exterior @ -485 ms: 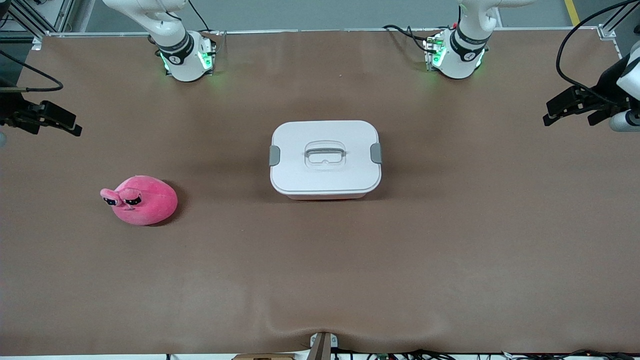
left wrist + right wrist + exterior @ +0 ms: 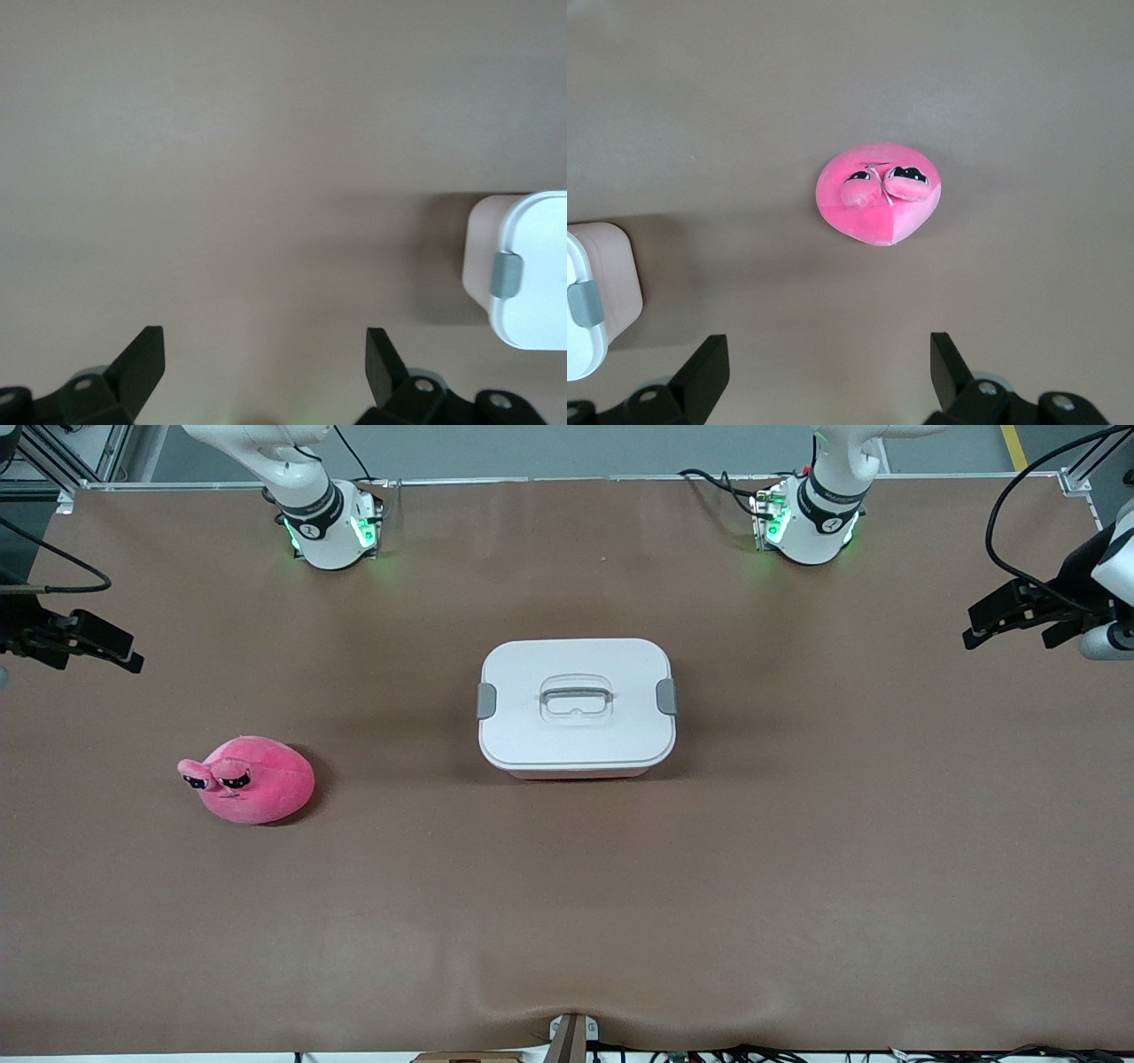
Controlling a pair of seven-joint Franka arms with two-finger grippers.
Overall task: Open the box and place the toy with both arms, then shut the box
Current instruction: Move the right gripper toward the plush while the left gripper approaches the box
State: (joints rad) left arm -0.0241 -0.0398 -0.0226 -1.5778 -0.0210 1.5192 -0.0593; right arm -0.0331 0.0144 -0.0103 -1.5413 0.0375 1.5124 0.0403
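Pink-walled, white-lidded, the box [image 2: 576, 708] sits mid-worktop [image 2: 567, 921], lid on, both grey clips [image 2: 486, 701] down; its contents are hidden. The toy [image 2: 252, 779] lies at its 8 o'clock, well apart. Opening hasn't begun. The left claw [image 2: 997, 622] and right claw [image 2: 111, 646] hang released over the worktop's ends. Next, each must probably reach a clip to unlatch it.

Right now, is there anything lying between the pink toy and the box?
Nothing: the front view shows bare brown table between the toy and the box.
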